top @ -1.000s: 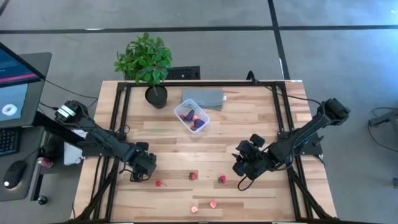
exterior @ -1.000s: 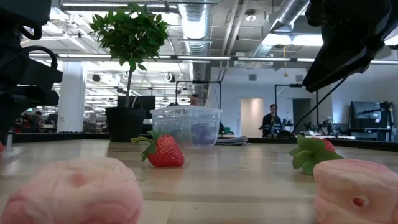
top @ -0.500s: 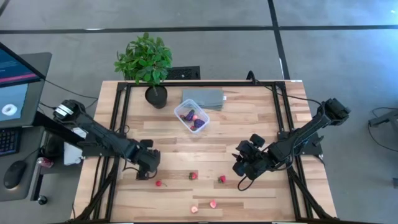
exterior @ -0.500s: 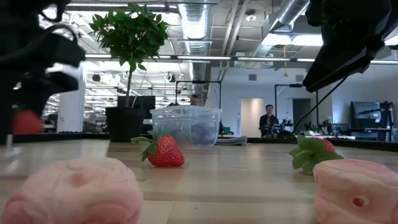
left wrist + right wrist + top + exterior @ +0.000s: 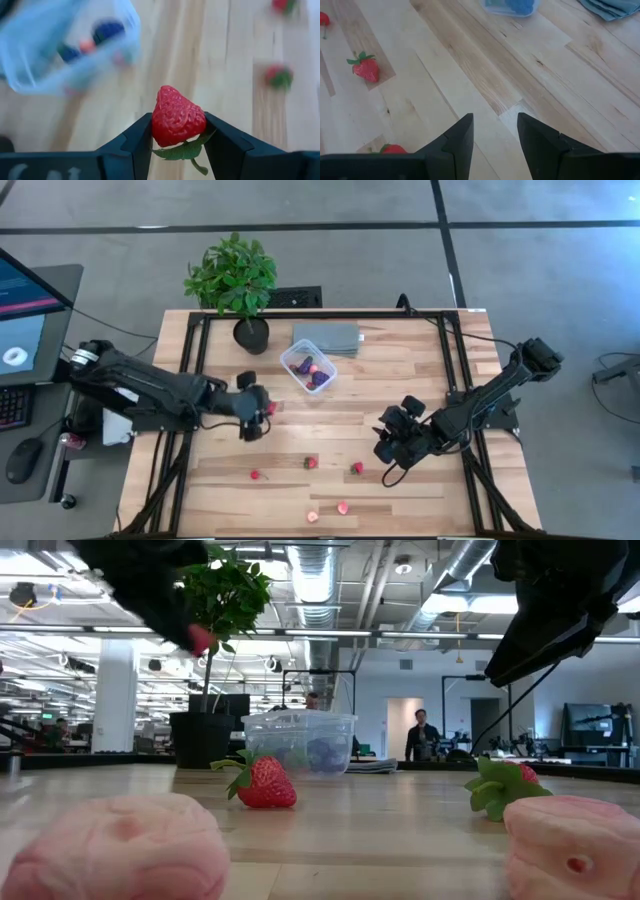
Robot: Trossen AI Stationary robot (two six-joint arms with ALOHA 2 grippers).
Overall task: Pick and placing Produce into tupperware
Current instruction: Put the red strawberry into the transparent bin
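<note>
the left gripper (image 5: 177, 131) holds a strawberry (image 5: 177, 116) by its two sides above the table (image 5: 400, 380), near the tupperware (image 5: 308, 367). it looks light and slippery, so the middle is best. its tip points away from the wrist, leaves toward it. the right gripper (image 5: 494, 131) waits open near loose produce (image 5: 357, 468).

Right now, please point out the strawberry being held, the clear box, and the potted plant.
strawberry (image 5: 178, 116), left wrist view, middle of its red body.
clear box (image 5: 308, 367), high view, its near rim.
potted plant (image 5: 233, 275), high view, its leaves.
</note>
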